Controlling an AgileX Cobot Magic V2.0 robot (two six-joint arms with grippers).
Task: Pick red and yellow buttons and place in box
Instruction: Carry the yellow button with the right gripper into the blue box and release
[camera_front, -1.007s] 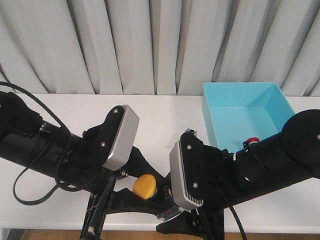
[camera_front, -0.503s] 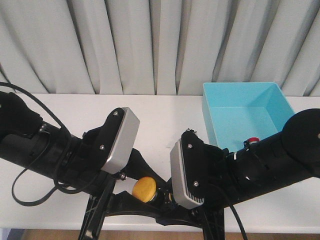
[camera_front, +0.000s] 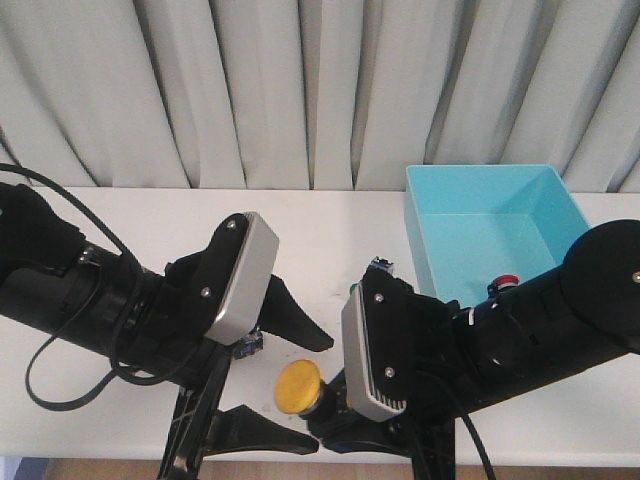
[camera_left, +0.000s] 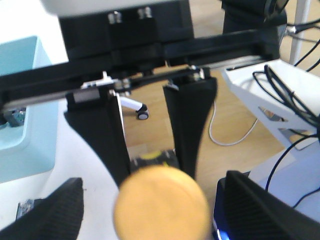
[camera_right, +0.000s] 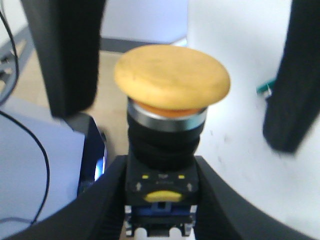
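Front view: the yellow button (camera_front: 297, 385) sits near the bench (camera_front: 330, 235) front edge, gripped at its body by the right tool (camera_front: 335, 415), likely for carrying to the box (camera_front: 489, 235). The left tool (camera_front: 285, 385) is spread wide.

Left wrist view: fingers (camera_left: 52, 212) flank the cap untouched.

Right wrist view: the tool (camera_right: 160, 200) clamps the black body, cap outward.

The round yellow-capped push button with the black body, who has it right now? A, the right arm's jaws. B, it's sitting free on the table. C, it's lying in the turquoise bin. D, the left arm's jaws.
A: the right wrist view shows the yellow-capped button clamped by its black body between the right gripper jaws.
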